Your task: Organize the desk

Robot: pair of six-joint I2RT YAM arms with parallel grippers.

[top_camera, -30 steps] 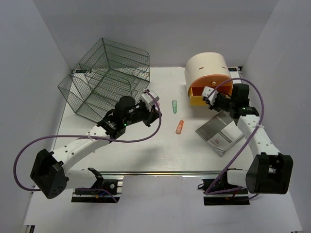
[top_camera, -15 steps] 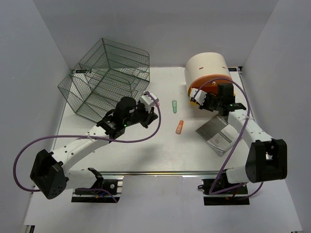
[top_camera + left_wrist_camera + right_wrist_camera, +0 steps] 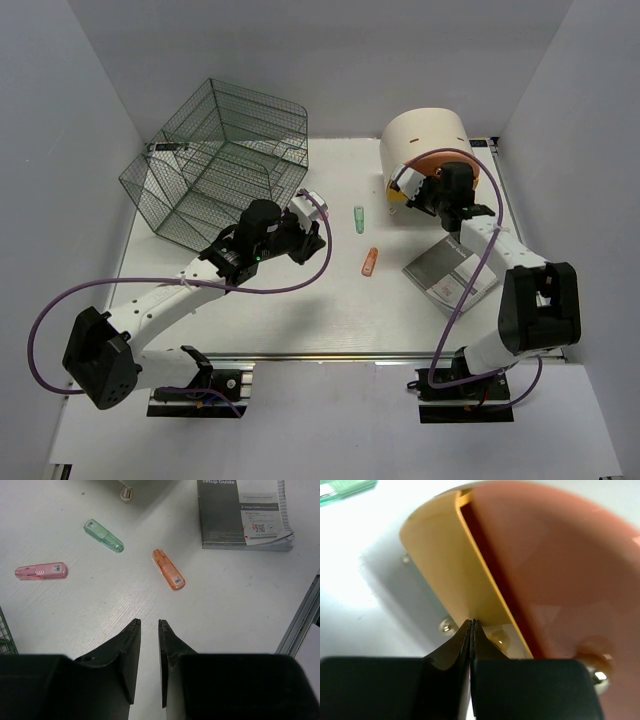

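R hand (image 3: 471, 624) swung L onto drawer (image 3: 451, 575) | drawer pushed nearly in

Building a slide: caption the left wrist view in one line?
Left gripper over the desk, facing pink capsule, green capsule, orange capsule and Setup Guide booklet.

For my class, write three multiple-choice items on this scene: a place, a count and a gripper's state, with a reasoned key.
1. Where is the booklet? A) flat on the desk near the drawer box B) on top of that box C) inside the wire cage
2. How many coloured sticks show in the left wrist view? A) one B) three C) five
3. The right gripper is: A) wide open B) holding the booklet C) shut
Key: 1 A, it lies on the white top. 2 B: pink stick, green stick, orange stick. 3 C, its fingers meet.
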